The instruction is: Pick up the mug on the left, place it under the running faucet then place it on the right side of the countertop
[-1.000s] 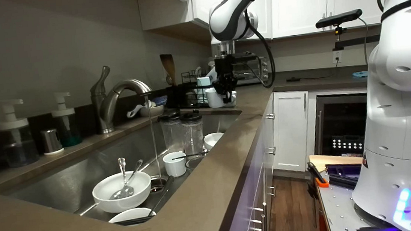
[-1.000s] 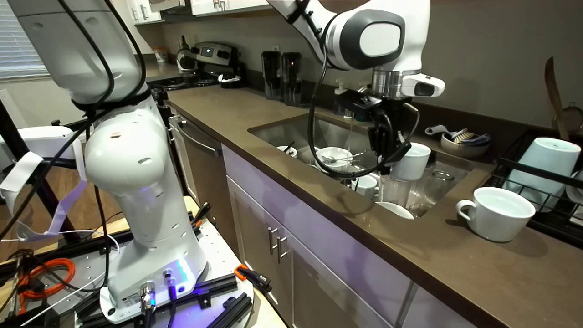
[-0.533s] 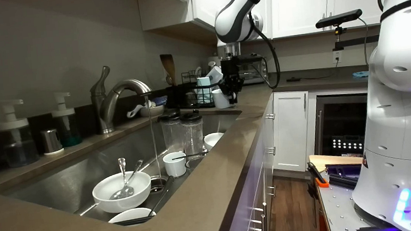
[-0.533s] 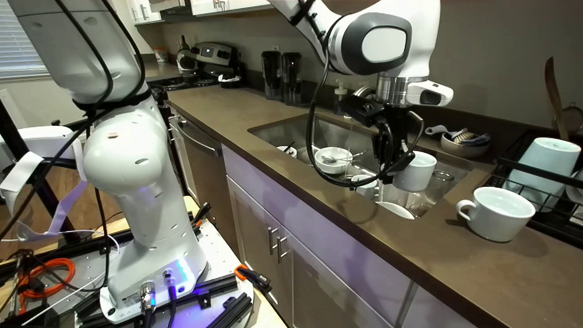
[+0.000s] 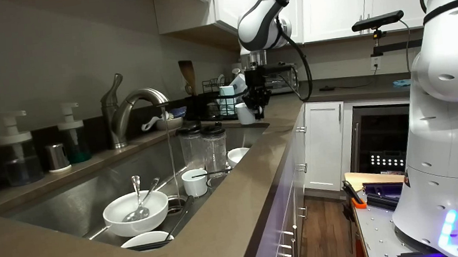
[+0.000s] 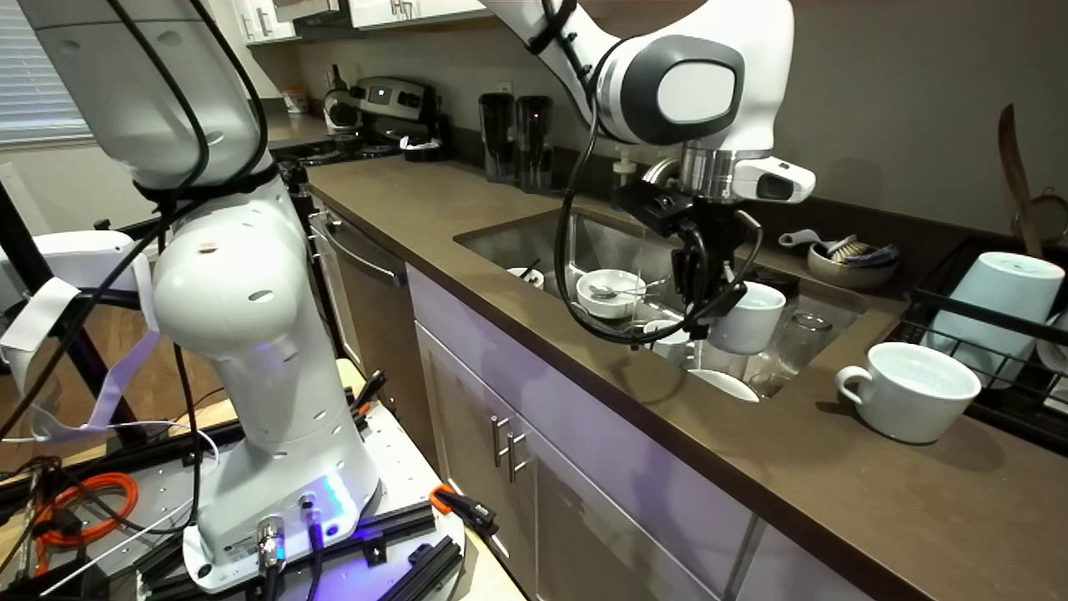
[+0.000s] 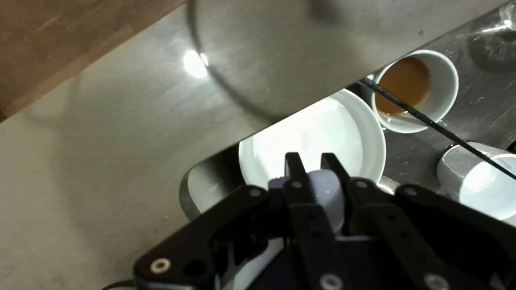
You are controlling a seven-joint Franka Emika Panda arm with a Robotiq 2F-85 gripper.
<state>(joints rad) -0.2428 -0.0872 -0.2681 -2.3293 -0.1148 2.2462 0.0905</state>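
Two tall dark containers (image 6: 498, 138) stand at the back edge of the countertop (image 6: 417, 196), left of the steel sink (image 5: 60, 212). Rightward along the sink's back rim come two pump bottles (image 5: 17, 159) with a small metal cylinder (image 5: 57, 156) between them, then the faucet (image 5: 122, 115), from which a thin stream of water (image 5: 170, 151) falls into the sink. Below, a white bowl (image 5: 133, 228) with spoons (image 5: 139, 214) in it sits in the sink, and to its right, by the front edge, a cup (image 7: 444, 90) holds brown liquid (image 7: 407, 86), a thin dark stick (image 7: 437, 128) passing over it. The mug (image 6: 748, 321), white and tilted a little, hangs above the right part of the sink, well apart from the stream; the gripper (image 7: 311, 163) has its jaws clamped on it, a blurred whitish part showing between them in the wrist view. Beneath this end, two clear jars (image 5: 214, 151) with dark lids stand in the sink, and a second white bowl (image 7: 334, 125) sits in the front right corner, partly covered from sight by the countertop. Past the back right corner, a grey bowl (image 6: 844, 274) holds brushes (image 6: 851, 250). Farther right, another mug (image 6: 909, 396) stands upright on the countertop, just beside a black dish rack (image 6: 959, 309), where a pale blue cup (image 6: 993, 305) leans upside down.
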